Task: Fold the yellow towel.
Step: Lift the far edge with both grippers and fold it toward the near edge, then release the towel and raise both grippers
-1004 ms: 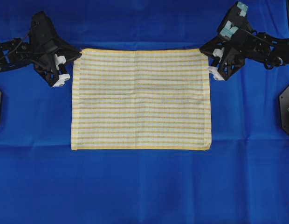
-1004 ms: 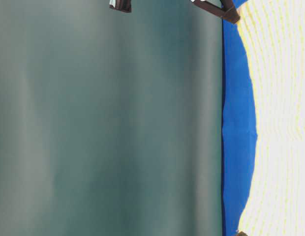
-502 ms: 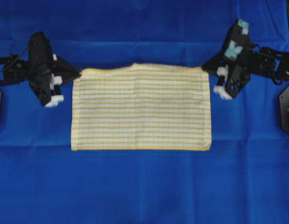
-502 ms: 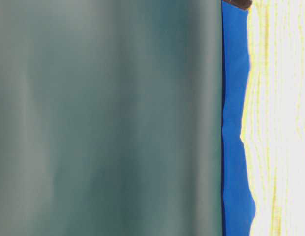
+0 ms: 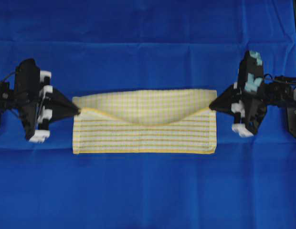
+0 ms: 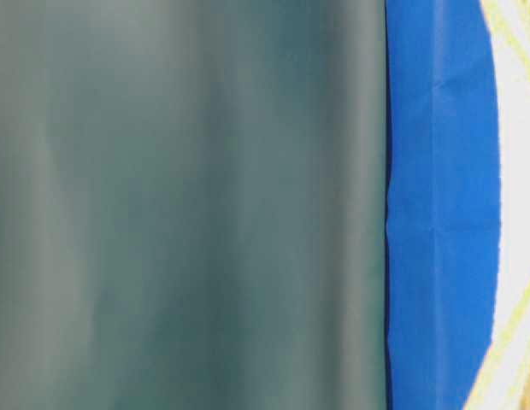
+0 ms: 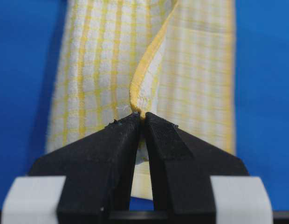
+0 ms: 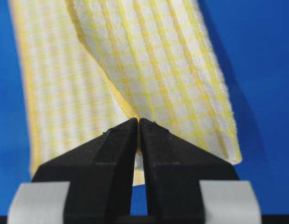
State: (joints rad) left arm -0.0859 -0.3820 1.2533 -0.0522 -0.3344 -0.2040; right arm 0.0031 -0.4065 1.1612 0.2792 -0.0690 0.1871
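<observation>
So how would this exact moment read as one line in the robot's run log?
step: first fold | left gripper: shut on yellow towel corner | right gripper: shut on other corner | far edge lifted over the towel, not yet laid down

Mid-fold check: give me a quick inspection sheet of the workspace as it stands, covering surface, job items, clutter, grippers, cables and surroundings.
Surface: blue table cloth, with faint crease lines, covers the whole area in view.
Job's things: yellow towel partly folded; far edge lifted by its two corners and carried over the near part, sagging in the middle; near hem flat on the cloth.
Clutter: nothing seen.
Grippers: left gripper has its jaws shut on the towel's left corner; right gripper has its jaws shut on the right corner.
Cables: thin dark cables run along both arms, off the towel.
Surroundings: table-level view shows a blurred grey-green backdrop; dark fixtures at the side edges of the overhead view.
</observation>
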